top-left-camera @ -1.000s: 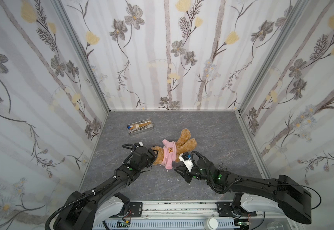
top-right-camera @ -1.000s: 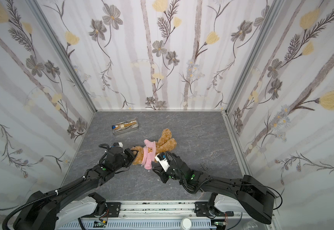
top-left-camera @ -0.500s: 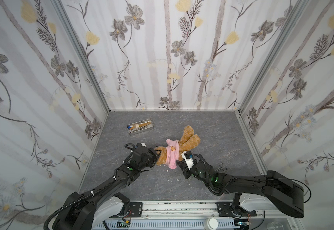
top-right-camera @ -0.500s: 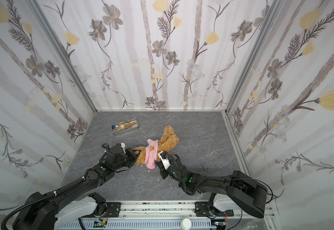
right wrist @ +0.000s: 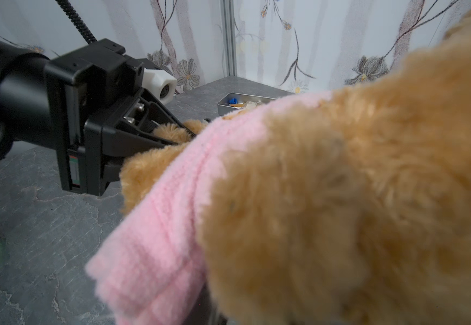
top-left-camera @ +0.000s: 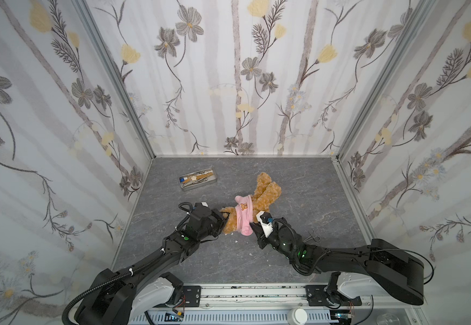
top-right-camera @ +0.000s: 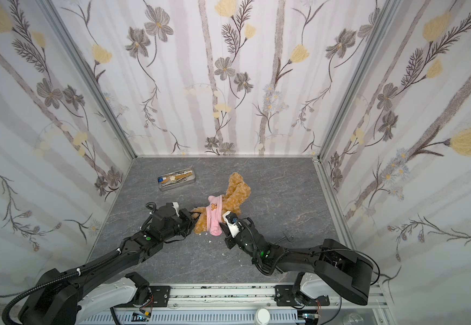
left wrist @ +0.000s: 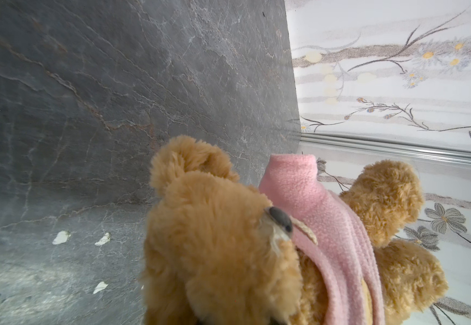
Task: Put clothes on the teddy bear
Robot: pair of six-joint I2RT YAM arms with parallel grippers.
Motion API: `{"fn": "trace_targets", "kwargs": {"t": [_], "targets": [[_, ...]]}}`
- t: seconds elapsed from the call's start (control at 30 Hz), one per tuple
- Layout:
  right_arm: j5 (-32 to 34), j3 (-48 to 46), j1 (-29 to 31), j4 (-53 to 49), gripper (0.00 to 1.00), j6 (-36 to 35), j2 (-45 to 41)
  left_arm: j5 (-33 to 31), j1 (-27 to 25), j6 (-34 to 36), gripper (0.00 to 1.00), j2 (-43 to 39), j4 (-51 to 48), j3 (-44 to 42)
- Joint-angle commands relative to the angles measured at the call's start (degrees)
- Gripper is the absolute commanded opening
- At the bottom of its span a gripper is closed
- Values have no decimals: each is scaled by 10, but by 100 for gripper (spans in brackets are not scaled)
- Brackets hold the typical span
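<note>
Fur of a shaggy golden brown covers the teddy bear [top-left-camera: 262,197], which is held up above the middle of the grey table [top-left-camera: 299,180]. A pink shirt [top-left-camera: 242,218] is bunched in a band round its neck and chest, with a small orange bear face on top. In the left wrist view its dark nose shows just above the pink folds.

The left gripper [top-left-camera: 223,218] meets the bear's head end. In the right wrist view its black fingers [right wrist: 172,135] are pinched together on a tuft of head fur. The right gripper [top-left-camera: 255,225] presses in on the opposite side, just beside the shirt's hanging sleeve. Fur and fleece hide its jaws, so I cannot tell how they stand.

In both top views the bear's long axis runs slantwise, with the head toward the left arm and the legs toward the back right.
</note>
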Motion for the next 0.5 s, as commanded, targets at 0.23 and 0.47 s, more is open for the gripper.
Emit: {"fn": "trace_targets", "kwargs": {"t": [0.23,0.47], "targets": [[90,-35,1,49,0,42,-60,-45,-6,4,0,-3,12,-10],[237,-45,6,-20,0,107,-141,-94,-13,75,0,17,-33,-7]]}}
